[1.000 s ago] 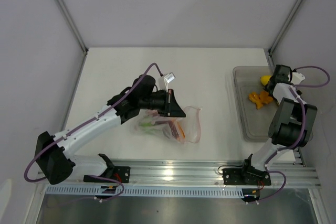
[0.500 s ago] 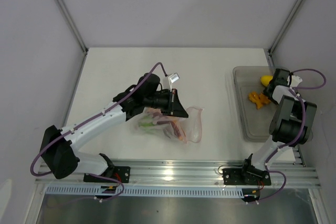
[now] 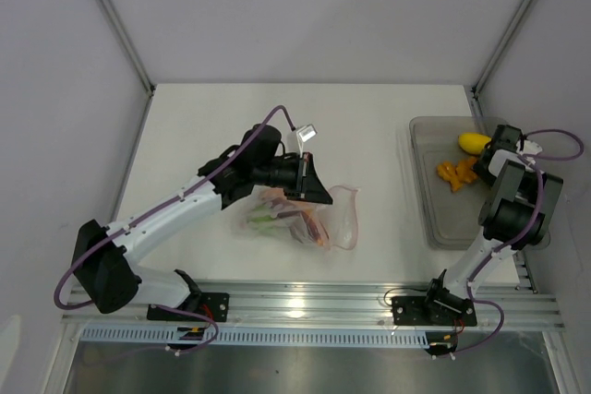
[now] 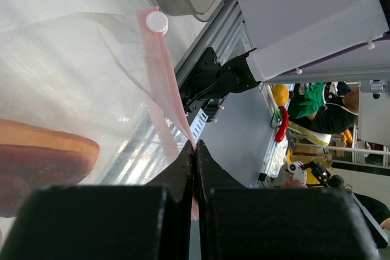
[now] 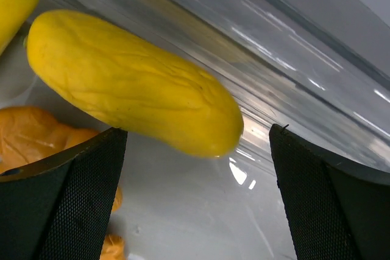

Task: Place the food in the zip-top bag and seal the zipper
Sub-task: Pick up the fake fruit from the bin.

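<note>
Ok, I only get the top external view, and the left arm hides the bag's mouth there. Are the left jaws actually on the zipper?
Observer: Yes. In the left wrist view, the left jaws are shut on the thin pink-red zipper strip of the crinkly clear plastic bag.
Operator: Anything at the strip's other end?
Observer: A small white round piece sits on the strip's far end, away from the jaws.
Operator: And the right side?
Observer: In the right wrist view, the right jaws stand wide open. A yellow oval toy piece lies just ahead of them, ungripped, against the wall of the rigid grey-clear tray.
</note>
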Tool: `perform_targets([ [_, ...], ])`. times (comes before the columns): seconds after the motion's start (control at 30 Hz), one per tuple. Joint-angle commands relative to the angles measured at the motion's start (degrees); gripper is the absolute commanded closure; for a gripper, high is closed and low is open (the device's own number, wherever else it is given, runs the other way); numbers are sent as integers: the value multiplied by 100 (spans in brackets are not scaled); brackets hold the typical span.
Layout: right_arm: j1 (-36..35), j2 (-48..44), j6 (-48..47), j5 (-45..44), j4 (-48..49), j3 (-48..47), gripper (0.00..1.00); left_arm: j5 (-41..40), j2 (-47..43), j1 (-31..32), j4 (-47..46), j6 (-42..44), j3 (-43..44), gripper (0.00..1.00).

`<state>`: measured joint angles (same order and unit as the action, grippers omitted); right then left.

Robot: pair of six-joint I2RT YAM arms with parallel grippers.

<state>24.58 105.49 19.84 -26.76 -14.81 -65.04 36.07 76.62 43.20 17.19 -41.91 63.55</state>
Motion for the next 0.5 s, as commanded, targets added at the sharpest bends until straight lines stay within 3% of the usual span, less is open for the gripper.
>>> perform_targets([
  [0.0,47,155,-76,119,-40,-334,1,233,11,-49,-58,86,360,99],
  [0.37,47,287,-261,620,66,-475,1,295,151,-49,-49,52,430,99],
  [0.47,65,437,-226,558,-119,-659,5,330,178,-57,-75,51,422,99],
])
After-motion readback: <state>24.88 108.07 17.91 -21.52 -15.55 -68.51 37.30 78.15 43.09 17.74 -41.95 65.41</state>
